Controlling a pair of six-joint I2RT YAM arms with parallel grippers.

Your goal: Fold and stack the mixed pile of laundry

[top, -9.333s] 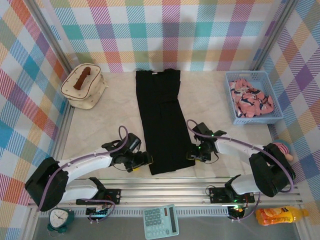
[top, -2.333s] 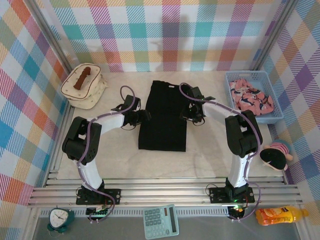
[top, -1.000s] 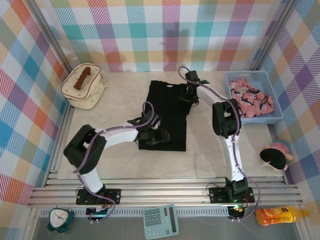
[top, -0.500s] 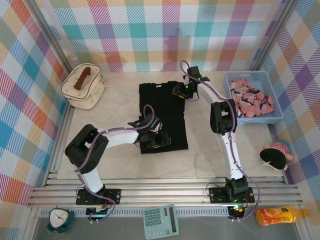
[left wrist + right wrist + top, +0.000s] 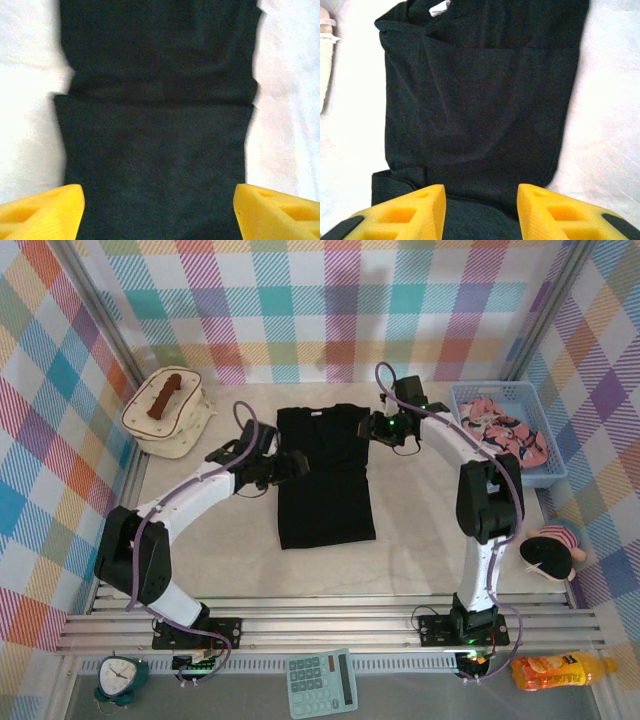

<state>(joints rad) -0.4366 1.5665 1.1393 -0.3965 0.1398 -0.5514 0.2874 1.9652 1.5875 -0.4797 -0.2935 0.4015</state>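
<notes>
Since half a second ago the left gripper (image 5: pixel 297 462) has swung from the black shirt's (image 5: pixel 325 495) near corner up to its 9 o'clock edge, jaws spread wide, gripping nothing. A quilted bag (image 5: pixel 167 418) sits at the table's (image 5: pixel 430 525) 10 o'clock. The shirt lies folded flat at centre. The right gripper (image 5: pixel 374 428) hovers at the shirt's 2 o'clock corner, jaws parted, empty. The pink garment (image 5: pixel 497 435) fills the blue basket (image 5: pixel 530 478) at 2 o'clock.

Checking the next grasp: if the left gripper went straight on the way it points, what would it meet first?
Most likely the black shirt, lying directly ahead of the left gripper; how far off is unclear.
</notes>
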